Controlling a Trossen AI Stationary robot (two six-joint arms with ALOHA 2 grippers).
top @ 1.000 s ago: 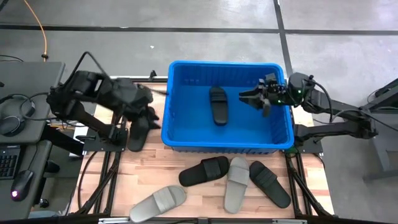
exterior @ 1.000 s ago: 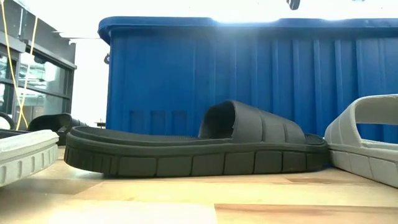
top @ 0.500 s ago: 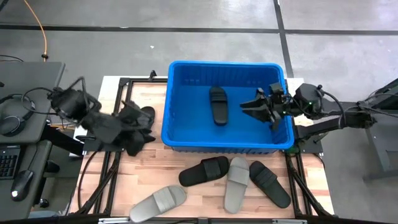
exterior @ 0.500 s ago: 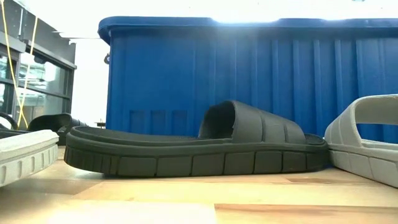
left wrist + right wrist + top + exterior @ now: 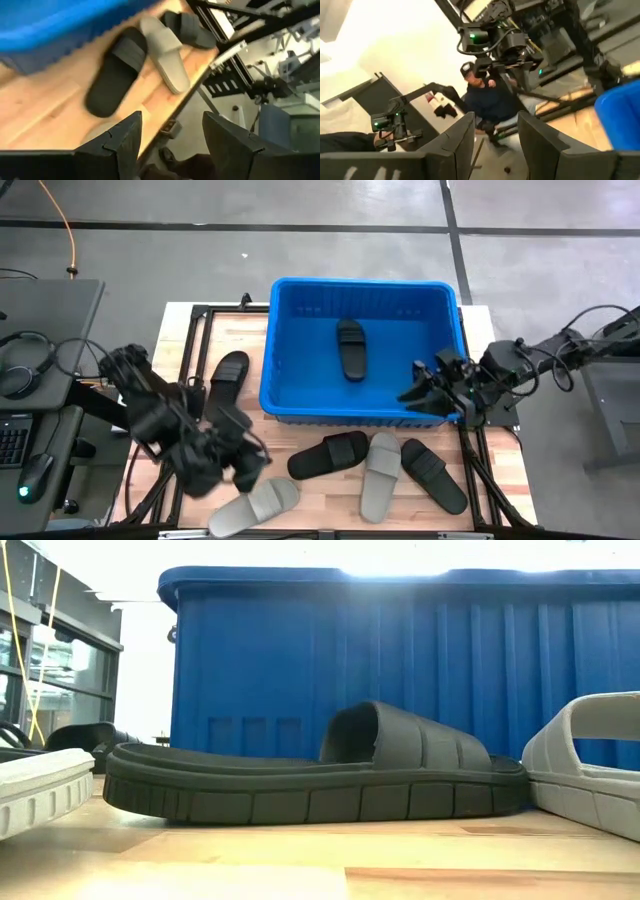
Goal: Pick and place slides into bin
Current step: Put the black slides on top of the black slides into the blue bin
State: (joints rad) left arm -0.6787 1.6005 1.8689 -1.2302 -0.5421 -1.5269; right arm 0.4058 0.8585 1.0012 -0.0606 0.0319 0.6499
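The blue bin (image 5: 300, 395) stands at the table's far middle with one black slide (image 5: 350, 348) lying on its floor. Another black slide (image 5: 226, 378) lies on the table left of the bin. Near the front edge lie a black slide (image 5: 329, 454), a grey slide (image 5: 380, 473), a black slide (image 5: 433, 473) and a grey slide (image 5: 255, 505). My left gripper (image 5: 252, 467) is open and empty high above the front-left grey slide. My right gripper (image 5: 415, 394) is open and empty over the bin's near right corner.
The left wrist view shows the front slides (image 5: 117, 72) and the table's near edge (image 5: 195, 85). The low view shows the black slide (image 5: 310, 775) in front of the bin's wall (image 5: 400, 650). A seated person (image 5: 487, 102) shows beyond the table in the right wrist view.
My left gripper has swung from the black slide beside the bin's left wall toward the table's near edge, ending over the front-left grey slide. My right gripper has moved from over the bin's far right part toward the near edge, to the bin's near right corner.
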